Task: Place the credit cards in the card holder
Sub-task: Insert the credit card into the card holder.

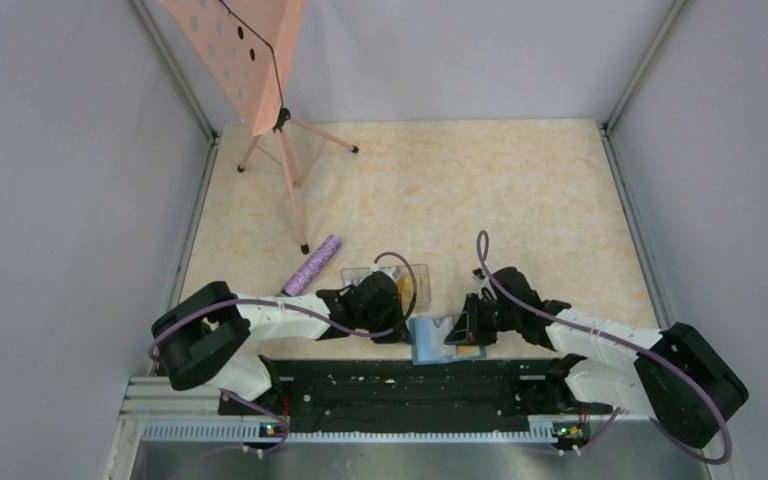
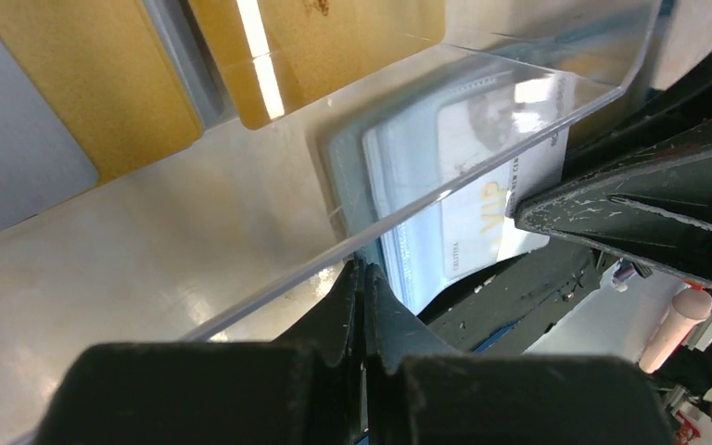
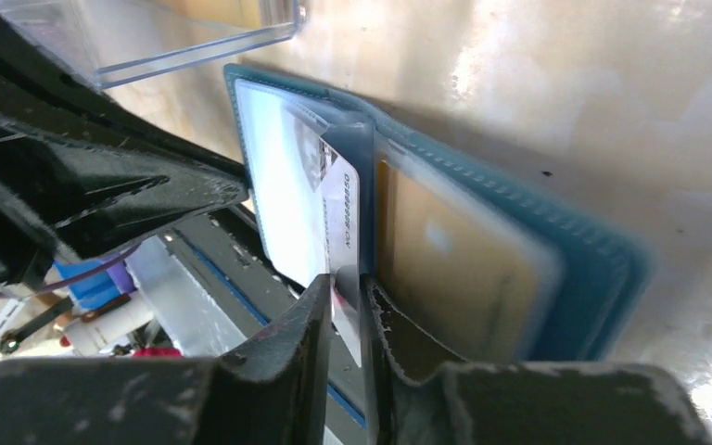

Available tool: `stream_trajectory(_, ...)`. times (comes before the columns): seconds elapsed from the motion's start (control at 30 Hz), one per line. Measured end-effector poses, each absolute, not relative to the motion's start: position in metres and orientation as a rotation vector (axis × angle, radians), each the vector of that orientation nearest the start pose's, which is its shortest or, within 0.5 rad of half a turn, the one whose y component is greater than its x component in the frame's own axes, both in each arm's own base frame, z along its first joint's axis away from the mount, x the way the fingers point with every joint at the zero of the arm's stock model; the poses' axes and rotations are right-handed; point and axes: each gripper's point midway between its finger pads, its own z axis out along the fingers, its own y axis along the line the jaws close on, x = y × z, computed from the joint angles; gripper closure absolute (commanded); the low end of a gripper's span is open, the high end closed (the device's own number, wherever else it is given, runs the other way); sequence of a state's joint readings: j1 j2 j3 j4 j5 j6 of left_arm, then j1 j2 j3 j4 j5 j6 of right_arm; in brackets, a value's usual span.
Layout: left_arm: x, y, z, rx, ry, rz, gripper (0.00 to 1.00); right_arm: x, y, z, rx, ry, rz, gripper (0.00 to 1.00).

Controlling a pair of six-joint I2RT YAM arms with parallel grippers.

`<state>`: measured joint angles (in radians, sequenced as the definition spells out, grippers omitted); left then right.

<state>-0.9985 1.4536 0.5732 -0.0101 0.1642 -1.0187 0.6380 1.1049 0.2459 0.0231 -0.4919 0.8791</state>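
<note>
- Left arm reached low; left gripper [image 2: 363, 275] was clenched on the card holder's edge, just beside the clear tray [image 2: 519, 102].
- Right arm sat low; right gripper [image 3: 348, 311] straddled the white card [image 3: 341, 209], grip uncertain.
- Card's far end met the open card holder [image 3: 603, 269], beside the gold card [image 3: 445, 269].

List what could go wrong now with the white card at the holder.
1. The white card is only partly in the holder, between the right fingers. If it is let go now, it might tip out rather than seat.
2. The holder lies at the near edge of the table. A push along the card could slide it off.
</note>
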Motion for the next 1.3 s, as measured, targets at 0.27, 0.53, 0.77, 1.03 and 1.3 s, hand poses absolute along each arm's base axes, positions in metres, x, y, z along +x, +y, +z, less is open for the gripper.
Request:
stream_trajectory(0.27,0.123,-0.315,0.025,0.065,2.758,-0.967,1.00,0.121,0.214,0.029,0.038,2.763,1.033,0.51)
stream_trajectory(0.53,0.123,-0.321,0.026,0.076,2.769,-0.979,1.00,0.122,0.211,0.032,-0.009,2.781,0.953,0.39)
stream_trajectory(0.77,0.123,-0.323,0.027,0.081,2.775,-0.979,1.00,0.116,0.215,0.035,-0.086,2.801,0.901,0.43)
stream_trajectory(1.03,0.123,-0.325,0.027,0.085,2.779,-0.981,0.99,0.109,0.220,0.029,-0.142,2.844,0.855,0.67)
stream_trajectory(1.3,0.122,-0.327,0.027,0.103,2.782,-0.990,1.00,0.102,0.228,0.024,-0.176,2.879,0.856,0.98)
